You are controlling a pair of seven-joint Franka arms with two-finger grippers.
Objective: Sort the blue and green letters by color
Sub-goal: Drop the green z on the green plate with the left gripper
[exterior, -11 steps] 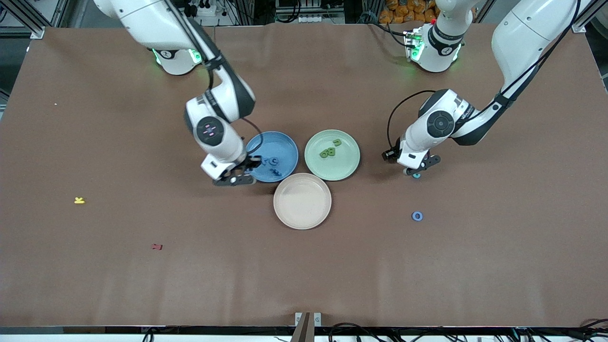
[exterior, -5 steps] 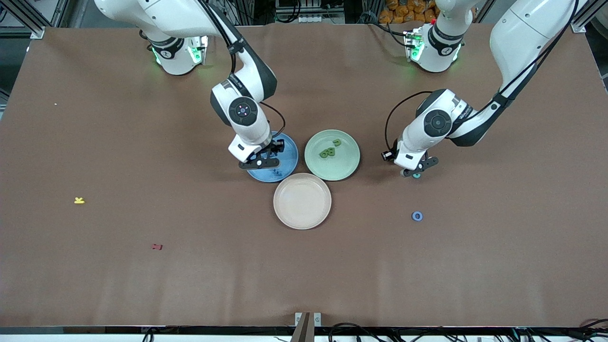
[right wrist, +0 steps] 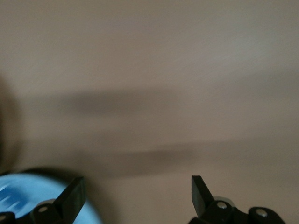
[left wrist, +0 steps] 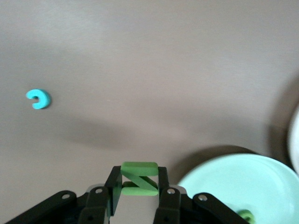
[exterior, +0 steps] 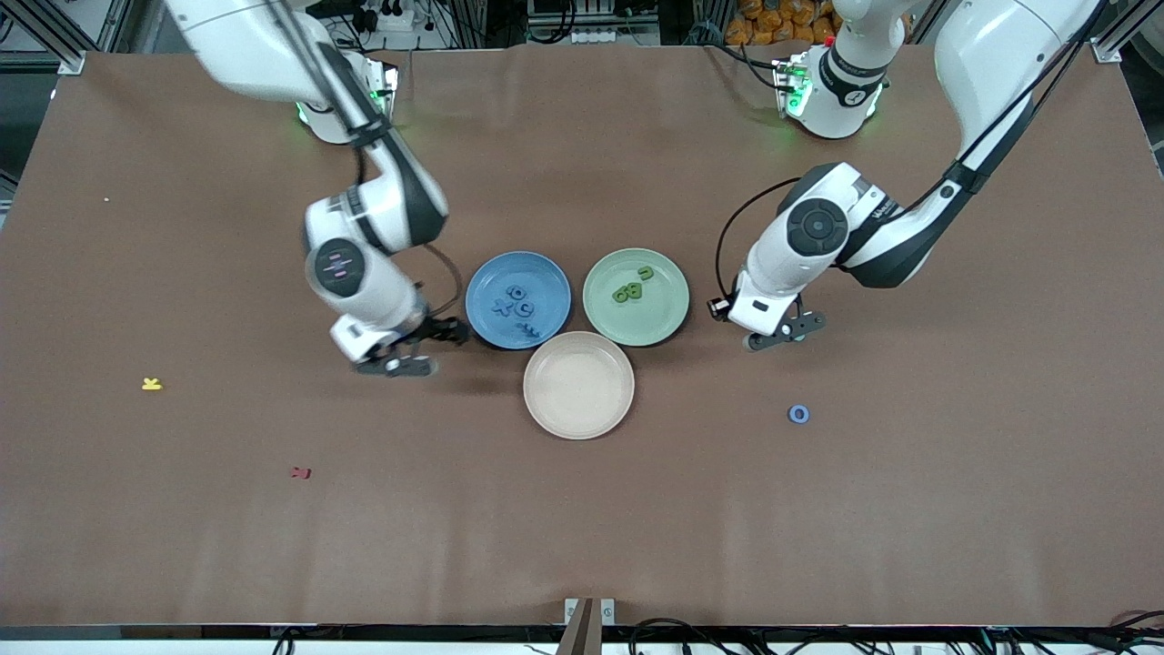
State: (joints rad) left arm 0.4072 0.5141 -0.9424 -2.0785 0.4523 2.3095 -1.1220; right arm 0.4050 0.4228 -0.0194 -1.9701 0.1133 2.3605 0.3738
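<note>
The left hand (left wrist: 138, 196) is clamped on a green Z letter (left wrist: 138, 178), up in the air over bare table (exterior: 818, 528) just beside the green plate (exterior: 668, 314), toward the left arm's end. In the front view we can't make out the Z itself, only the hand (exterior: 775, 337).

The right hand (exterior: 400, 362) is spread wide with nothing in it, over the table right next to the blue plate (exterior: 482, 318), toward the right arm's end; the right wrist view shows both fingers (right wrist: 70, 198) well apart with a sliver of that plate's rim.

We count three plates bunched together: the blue one, the green one, and a pinkish-beige one (exterior: 578, 385) nearest the front camera. The blue plate has what looks like four blue letters (exterior: 514, 307) in it, though they're tiny and hard to separate. The green plate holds a cluster of green letters (exterior: 632, 287), three as far as we can tell.

Loose on the table: one blue ring-shaped letter (exterior: 798, 414) nearer the front camera than the left hand, one yellow letter (exterior: 152, 384) and one dark red letter (exterior: 300, 472) toward the right arm's end. The left wrist view also shows one small cyan C-shaped piece (left wrist: 38, 99) lying on the table.
</note>
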